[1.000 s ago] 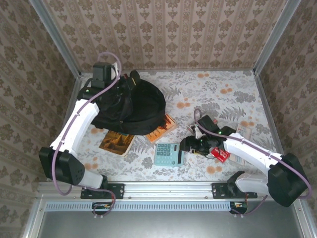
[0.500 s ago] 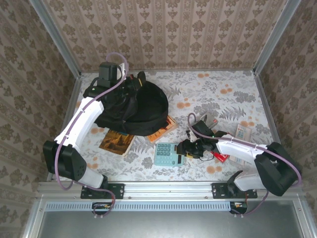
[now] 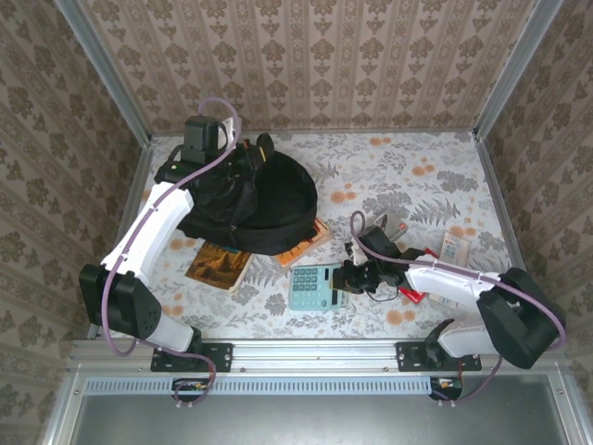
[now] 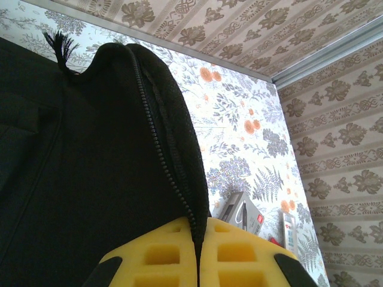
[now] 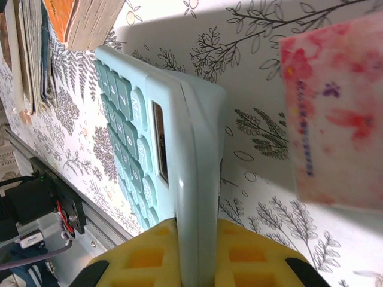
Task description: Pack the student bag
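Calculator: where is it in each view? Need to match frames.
Top external: calculator near centre, at right end effector.
Right wrist: calculator centre, edge clamped between its pads.
Left wrist: looks at student bag zip.
Shared landmark: floral tablecloth.

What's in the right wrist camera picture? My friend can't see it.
The right pincer is shut on the edge of a pale blue calculator. A pink speckled object lies beside it on the flowery table, with books beyond.
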You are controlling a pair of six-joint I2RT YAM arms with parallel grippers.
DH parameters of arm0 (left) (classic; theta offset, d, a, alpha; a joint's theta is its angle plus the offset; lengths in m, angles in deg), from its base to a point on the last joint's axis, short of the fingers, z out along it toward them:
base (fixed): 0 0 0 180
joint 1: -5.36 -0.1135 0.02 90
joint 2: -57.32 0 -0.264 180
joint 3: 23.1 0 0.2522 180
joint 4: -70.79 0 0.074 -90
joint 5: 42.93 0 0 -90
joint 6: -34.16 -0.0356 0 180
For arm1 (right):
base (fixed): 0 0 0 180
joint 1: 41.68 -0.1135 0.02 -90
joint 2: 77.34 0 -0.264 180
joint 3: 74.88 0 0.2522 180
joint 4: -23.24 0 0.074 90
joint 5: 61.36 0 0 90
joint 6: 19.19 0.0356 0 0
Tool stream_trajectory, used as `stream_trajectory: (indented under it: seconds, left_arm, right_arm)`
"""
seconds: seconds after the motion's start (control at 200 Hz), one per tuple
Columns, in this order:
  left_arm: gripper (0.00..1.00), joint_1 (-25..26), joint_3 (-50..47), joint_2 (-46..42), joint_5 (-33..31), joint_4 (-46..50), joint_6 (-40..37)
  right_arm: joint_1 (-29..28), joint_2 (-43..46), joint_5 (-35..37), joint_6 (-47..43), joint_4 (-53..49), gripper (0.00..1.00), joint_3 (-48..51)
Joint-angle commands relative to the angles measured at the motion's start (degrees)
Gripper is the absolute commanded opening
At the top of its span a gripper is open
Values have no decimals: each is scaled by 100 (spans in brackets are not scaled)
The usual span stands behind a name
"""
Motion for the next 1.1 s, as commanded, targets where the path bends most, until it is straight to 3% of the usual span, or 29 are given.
stream_trajectory:
  seconds: [0.0, 0.365, 0.575, 0.875, 1.095]
  left_arm:
    - [0, -1, 268, -189, 205, -167, -184]
    - [0, -22, 499, -229, 253, 10, -208]
    - [0, -11, 751, -207, 326, 247, -264]
    - [0, 54, 1008, -222, 378, 424, -406]
    - [0, 191, 1050, -150, 406, 406, -419]
  right_arm:
    - [-9, 434, 238, -182, -680, 7, -4]
    - [343, 1462, 410, -554, -2641, 0, -1276]
    - [416, 1464, 436, -472, -2943, 0, -2520]
    - [417, 55, 1010, 337, -2486, 3, -4294]
    - [423, -1768, 1580, 796, -3431, 2, -6069]
